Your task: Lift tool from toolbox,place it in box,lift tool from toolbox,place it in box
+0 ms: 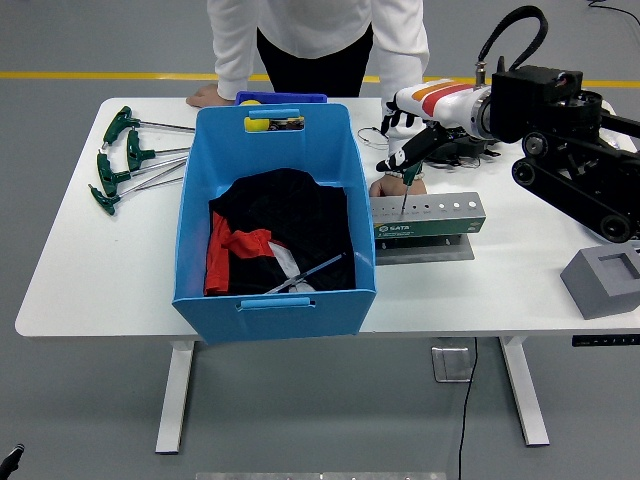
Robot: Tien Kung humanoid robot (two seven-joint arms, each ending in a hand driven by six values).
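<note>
The blue box (pixel 275 300) stands at the table's middle with black and red cloth inside. A thin tool (pixel 310 270) lies on the cloth near the box's front wall. The grey-green toolbox rack (pixel 440 215) sits right of the box, with a green-handled tool (pixel 409 178) standing upright in it. My right hand (pixel 405 155) hovers just above that handle, fingers spread, holding nothing. A person's hand (pixel 392 187) rests by the rack's left end.
Several green T-handle wrenches (pixel 125 160) lie at the table's left. A grey block (pixel 605 280) sits at the right edge. The person stands at the far side, the other hand (pixel 208 96) on the table behind the box.
</note>
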